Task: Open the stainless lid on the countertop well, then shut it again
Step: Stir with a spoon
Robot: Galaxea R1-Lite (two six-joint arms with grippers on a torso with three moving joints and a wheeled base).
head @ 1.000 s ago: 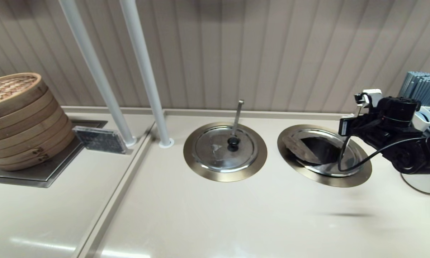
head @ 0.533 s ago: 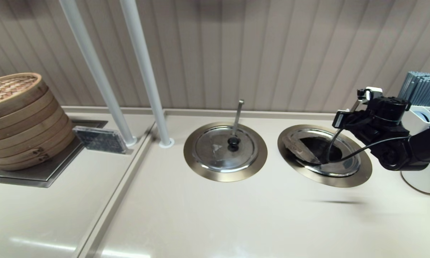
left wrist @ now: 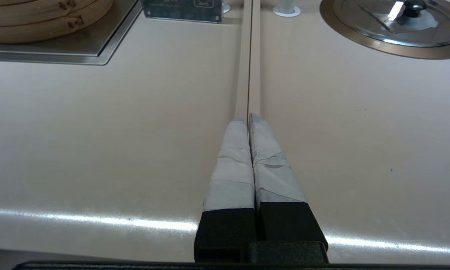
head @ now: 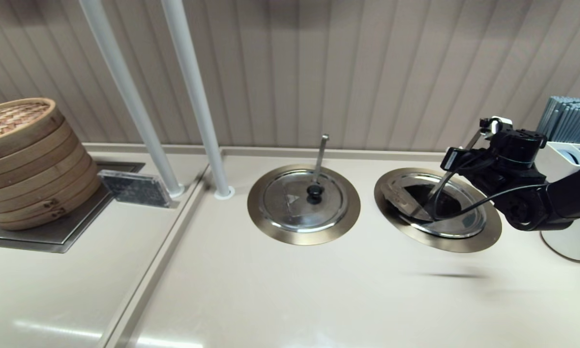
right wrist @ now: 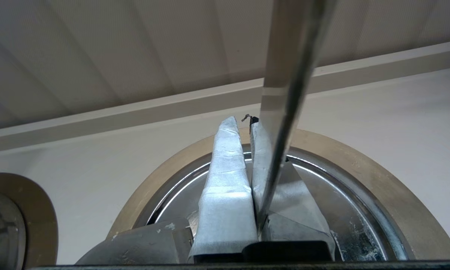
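Hovering over the countertop well [head: 437, 210], your right gripper [right wrist: 243, 123] has its fingers [right wrist: 226, 168] closed on the slanting ladle handle [right wrist: 285, 112]; the stainless lid [right wrist: 360, 210] sits in that well. Your left gripper [left wrist: 249, 118] rests clenched above the bench [left wrist: 97, 131].

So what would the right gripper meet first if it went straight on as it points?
Probably the far edge of the countertop well's gold ring, past the stainless lid, if the right gripper points slightly down; otherwise the wall. The ladle handle is between the gripper's fingers.
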